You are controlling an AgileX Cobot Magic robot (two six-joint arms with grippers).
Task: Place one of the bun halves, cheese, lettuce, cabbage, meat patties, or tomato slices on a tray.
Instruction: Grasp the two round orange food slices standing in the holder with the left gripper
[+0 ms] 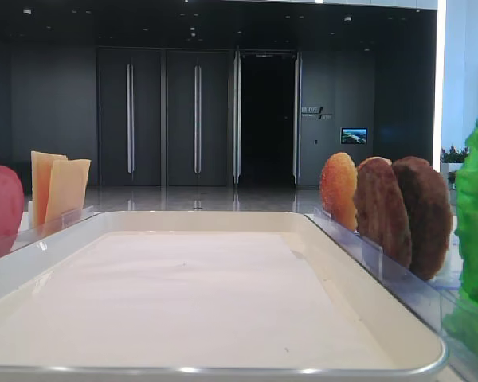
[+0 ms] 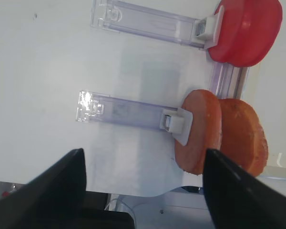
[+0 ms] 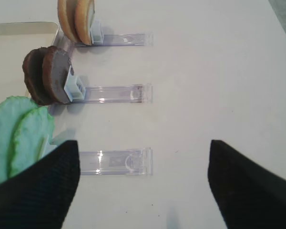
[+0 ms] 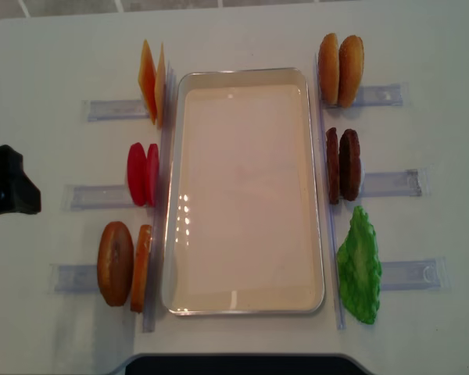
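Both claws gape wide, holding nothing, outside the tray rim.

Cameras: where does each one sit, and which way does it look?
Exterior high: low by the tray, facing dark doors; no robot.
Right wrist: looks down on meat patties; right pincer shows.
Left wrist: looks down on tomato slices; left pincer shows.
Realsense: straight above tray; left arm at edge.
Shared: meat patties, first two.

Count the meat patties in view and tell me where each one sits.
2. The meat patties stand side by side in the middle rack right of the tray: one nearer the tray, one outside it.
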